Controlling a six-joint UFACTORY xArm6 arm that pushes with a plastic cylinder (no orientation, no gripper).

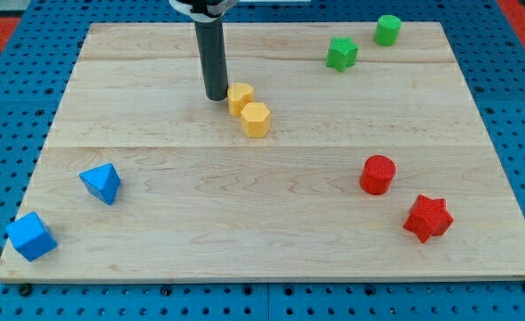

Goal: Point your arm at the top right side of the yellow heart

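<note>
While 2 yellow blocks touch near the tabletop's (155, 259) top edge, my tip (216, 96) rests just left of the upper one, the yellow heart (240, 97). A yellow hexagon (256, 119) sits below-right of it. No fingers exist on this rod. 2 green blocks occupy the top-right corner, 2 red the bottom-right, 2 blue the bottom-left.
</note>
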